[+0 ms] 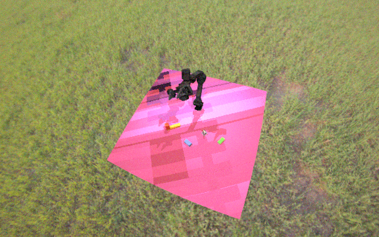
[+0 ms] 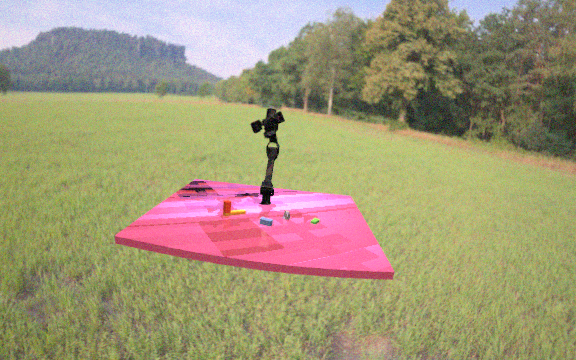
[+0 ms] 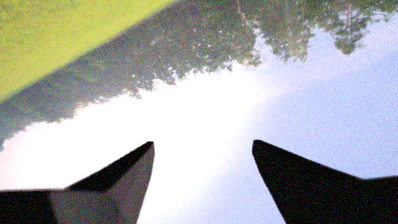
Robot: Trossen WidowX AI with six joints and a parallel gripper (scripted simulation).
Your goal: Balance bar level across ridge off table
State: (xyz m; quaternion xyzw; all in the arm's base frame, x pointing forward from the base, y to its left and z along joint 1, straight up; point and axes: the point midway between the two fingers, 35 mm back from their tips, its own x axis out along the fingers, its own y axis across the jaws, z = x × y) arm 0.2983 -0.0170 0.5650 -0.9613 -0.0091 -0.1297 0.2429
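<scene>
End effector (image 3: 202, 165) spread, empty, raised high, facing sky and trees. Yellow bar (image 1: 175, 126) lies on worktop (image 1: 209, 184) far below, beside orange ridge (image 1: 167, 126).

On the pink bench (image 1: 229, 184), a tiny grey object (image 1: 204, 132) is showing too small to identify. In the wrist view, the pincer (image 3: 202, 165) fingers are running off the bottom edge, and only upturned trees and sky are appearing between them.
</scene>
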